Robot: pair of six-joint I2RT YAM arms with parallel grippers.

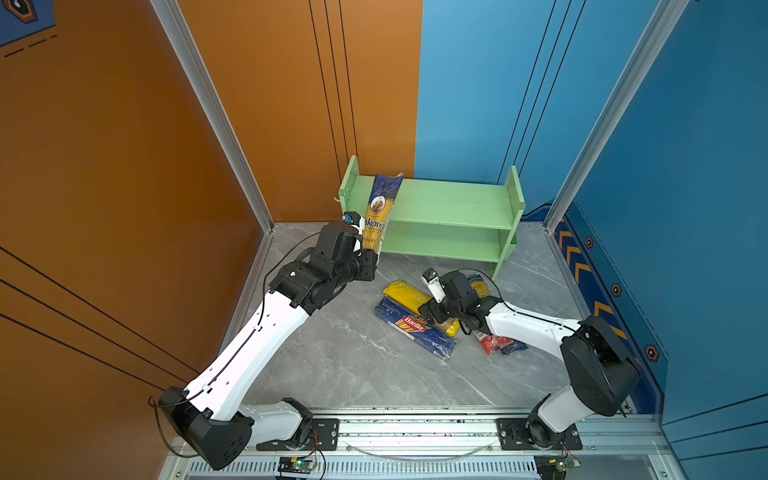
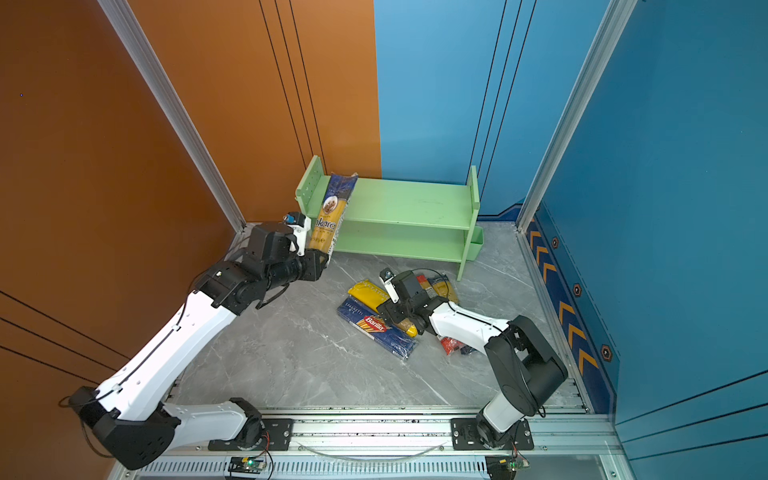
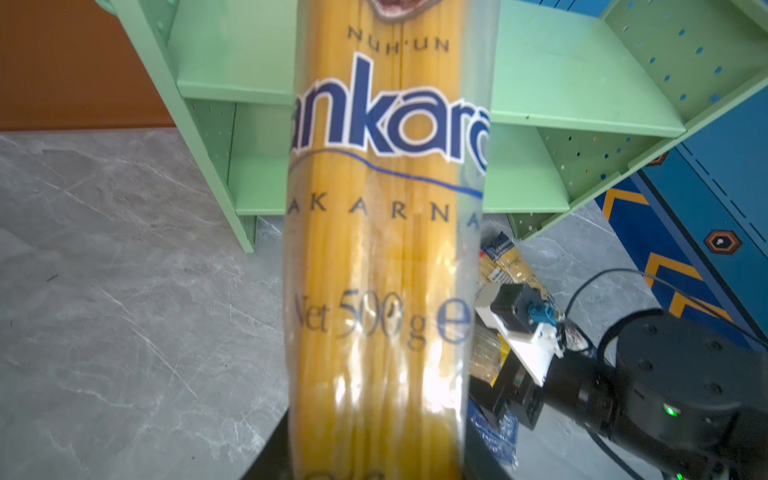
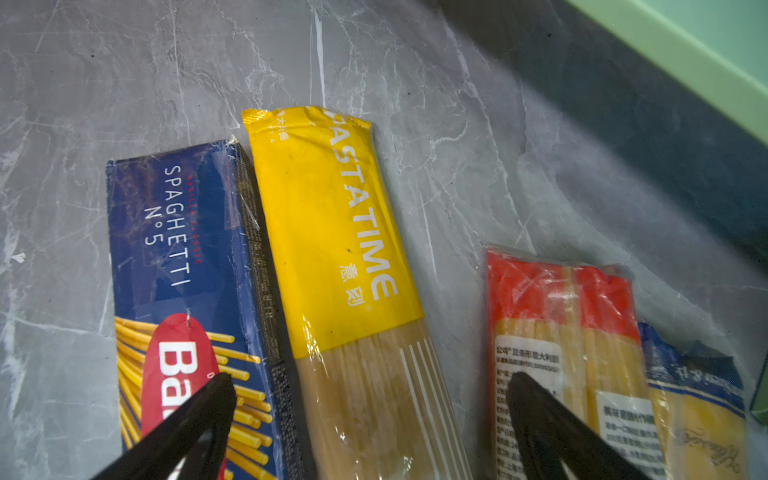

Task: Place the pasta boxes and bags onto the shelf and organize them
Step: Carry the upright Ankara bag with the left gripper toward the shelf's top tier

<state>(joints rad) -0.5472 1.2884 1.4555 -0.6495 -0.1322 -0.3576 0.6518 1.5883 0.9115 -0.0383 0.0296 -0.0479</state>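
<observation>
Though unclear overhead, right fingers [image 4: 199, 419] apart.

The Ankara bag [image 3: 382, 249] in my left pincer [image 1: 373, 261] is glossy clear film over matt yellow strands. Beyond it, the shelf [image 1: 449, 199] looks smooth, matt, painted green. Under my right pincer [image 4: 370, 378], matt black, the Barilla box [image 4: 183, 232] is card in crinkled shiny wrap, the Pastatime bag [image 4: 328, 216] glossy plastic, the floor [image 4: 124, 83] smooth grey marble-look.

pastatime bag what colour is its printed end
Pastatime bag: yellow, white lettering; best in right wrist view.
</observation>
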